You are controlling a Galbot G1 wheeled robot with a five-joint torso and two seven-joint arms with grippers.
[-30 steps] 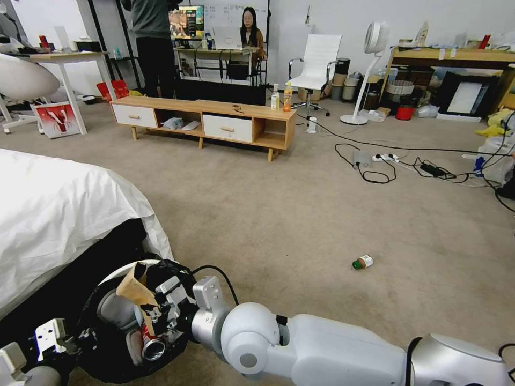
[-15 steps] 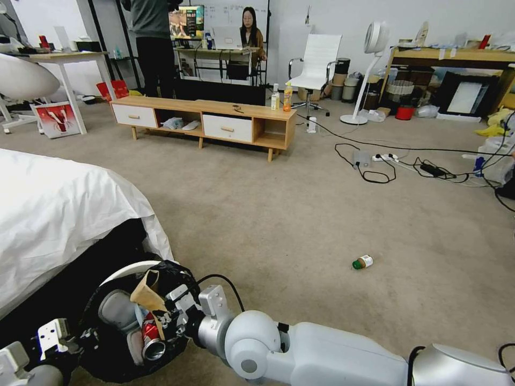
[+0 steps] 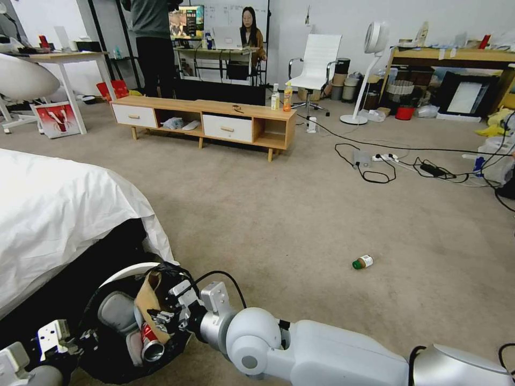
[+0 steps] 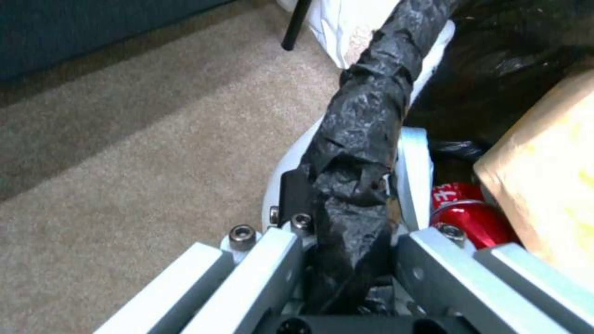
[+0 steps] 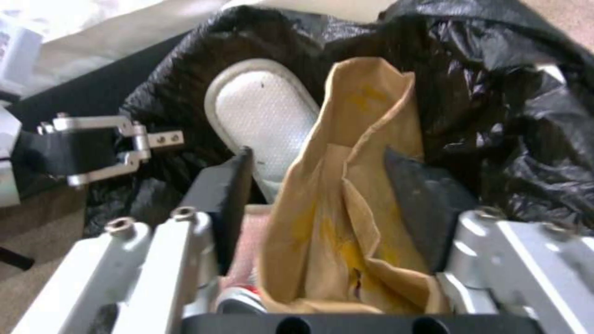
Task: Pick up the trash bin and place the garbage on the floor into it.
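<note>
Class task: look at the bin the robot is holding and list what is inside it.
Inside the trash bin: torn brown cardboard, between the right tool fingers, a red soda can, and a whitish padded piece. The cardboard and black bag hide anything deeper. The left tool clamps the rim.

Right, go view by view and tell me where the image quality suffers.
Head view: wide-angle bending at the edges, otherwise sharp. Left wrist view: soft throughout, the trash bin rim's black bag glossy with glare. Right wrist view: the brown cardboard blurred at close range.
</note>
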